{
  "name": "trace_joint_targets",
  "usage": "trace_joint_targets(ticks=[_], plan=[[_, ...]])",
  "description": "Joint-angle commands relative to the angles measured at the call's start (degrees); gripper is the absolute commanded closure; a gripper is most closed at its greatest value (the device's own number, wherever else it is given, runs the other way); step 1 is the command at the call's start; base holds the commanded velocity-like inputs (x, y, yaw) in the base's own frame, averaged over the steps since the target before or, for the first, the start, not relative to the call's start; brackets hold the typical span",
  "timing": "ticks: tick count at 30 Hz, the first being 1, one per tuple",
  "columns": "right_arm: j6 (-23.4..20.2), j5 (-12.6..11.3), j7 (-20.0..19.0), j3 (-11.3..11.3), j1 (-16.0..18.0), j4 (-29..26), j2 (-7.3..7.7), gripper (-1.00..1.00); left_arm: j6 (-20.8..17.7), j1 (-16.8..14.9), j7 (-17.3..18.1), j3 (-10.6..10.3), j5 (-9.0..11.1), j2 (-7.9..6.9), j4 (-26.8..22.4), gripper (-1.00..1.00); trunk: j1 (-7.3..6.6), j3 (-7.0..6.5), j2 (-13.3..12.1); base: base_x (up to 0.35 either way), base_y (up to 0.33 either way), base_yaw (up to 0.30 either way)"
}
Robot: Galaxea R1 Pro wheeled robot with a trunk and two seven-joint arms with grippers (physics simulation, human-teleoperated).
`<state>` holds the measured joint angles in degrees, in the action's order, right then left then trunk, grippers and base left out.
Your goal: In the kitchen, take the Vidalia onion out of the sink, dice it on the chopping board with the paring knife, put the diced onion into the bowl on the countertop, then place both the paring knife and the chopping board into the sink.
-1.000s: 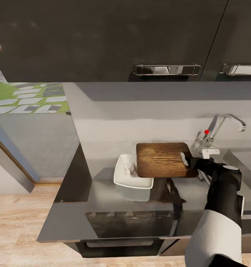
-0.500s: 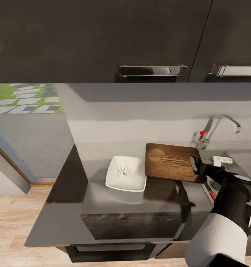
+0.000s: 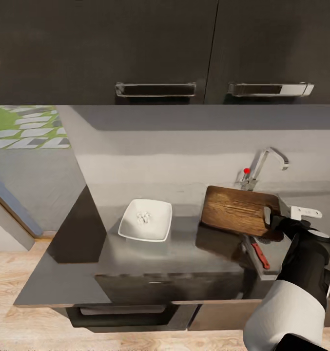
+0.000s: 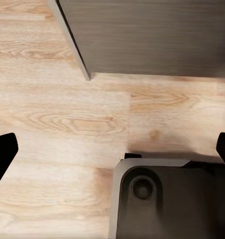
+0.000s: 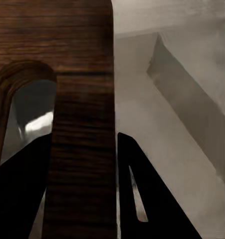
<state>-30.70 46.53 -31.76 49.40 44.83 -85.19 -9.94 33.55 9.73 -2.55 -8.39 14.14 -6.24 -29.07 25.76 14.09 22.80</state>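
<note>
Presently, the holdings stood thus:
Chopping board [image 3: 238, 210]: held off the countertop [image 3: 184, 253], its handle end pinched between the jaws.
Right gripper [image 3: 274, 225]: clamped on the board's handle.
Left gripper [image 4: 112, 149]: fingers wide apart above wooden floor [image 4: 67, 114].
Paring knife [image 3: 260, 254]: beneath the board.
Bowl [image 3: 145, 220]: held the diced onion [image 3: 144, 217].

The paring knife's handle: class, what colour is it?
Red. The paring knife lies below the chopping board, clearest in the head view.

The right arm reaches forward, its black right gripper [image 3: 277, 223] clamped on the handle end of the brown wooden rectangular chopping board [image 3: 238, 210]. The left gripper [image 4: 112, 149] hangs with fingers spread wide.
</note>
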Motion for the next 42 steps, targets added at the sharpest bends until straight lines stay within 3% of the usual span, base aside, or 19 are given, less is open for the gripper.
trace_joint_targets(ticks=[1,6,11,13,17,24,26,31,39,40,42], plan=[[-0.3,-1.4,2.0,0.1,0.1,0.2,-0.05,1.00,0.1,0.0,-0.3,-0.5,0.5,-0.09,-0.1,-1.00,0.02,0.10,0.1,-0.092,-0.275,0.000],[-0.1,-7.7,17.6,-0.2,0.1,4.0,-0.05,1.00,0.1,0.0,-0.3,-0.5,0.5,-0.09,-0.1,-1.00,0.02,0.10,0.1,-0.084,-0.275,0.000],[5.3,-9.7,27.5,-0.3,0.1,8.9,-0.05,1.00,0.1,0.0,-0.3,-0.5,0.5,-0.09,-0.1,-1.00,0.02,0.10,0.1,-0.079,-0.275,0.000],[7.4,-11.5,32.3,-0.3,0.1,10.3,-0.05,1.00,0.1,0.0,-0.3,-0.5,0.5,-0.09,-0.1,-1.00,0.02,0.10,0.1,-0.028,-0.210,0.000],[10.7,-18.4,41.9,-0.5,0.1,13.6,-0.05,1.00,0.1,0.0,-0.3,-0.5,0.5,-0.09,-0.1,-1.00,0.02,0.10,0.1,-0.006,-0.052,0.000],[15.0,-20.0,50.8,-4.5,0.1,20.3,-0.05,1.00,0.1,0.0,-0.3,-0.5,0.5,-0.09,-0.2,-1.00,0.02,0.10,0.1,0.040,-0.003,0.000],[15.8,-21.0,52.6,-4.7,0.1,20.9,-0.05,1.00,0.1,0.0,-0.3,-0.5,0.5,-0.09,-0.3,-1.00,0.02,0.10,0.1,0.244,0.000,0.000],[19.2,-28.4,59.0,-4.9,0.1,21.4,-0.05,1.00,0.1,0.0,-0.3,-0.5,0.5,-0.09,-0.3,-1.00,0.02,0.10,0.1,0.286,0.000,0.000],[20.2,-30.3,62.2,-4.8,0.1,23.3,-0.05,1.00,0.1,0.0,-0.3,-0.5,0.5,-0.09,-0.3,-1.00,0.02,0.10,0.1,0.073,0.000,0.000],[20.7,-31.9,63.0,-4.7,0.1,24.1,-0.05,1.00,0.1,0.0,-0.3,-0.5,0.5,-0.09,-0.3,-1.00,0.02,0.10,0.1,0.003,0.000,0.000],[23.4,-37.9,64.5,-4.7,0.1,24.9,-0.05,1.00,0.1,0.0,-0.3,-0.5,0.5,-0.09,-0.3,-1.00,0.02,0.10,0.1,0.001,0.000,0.000]])
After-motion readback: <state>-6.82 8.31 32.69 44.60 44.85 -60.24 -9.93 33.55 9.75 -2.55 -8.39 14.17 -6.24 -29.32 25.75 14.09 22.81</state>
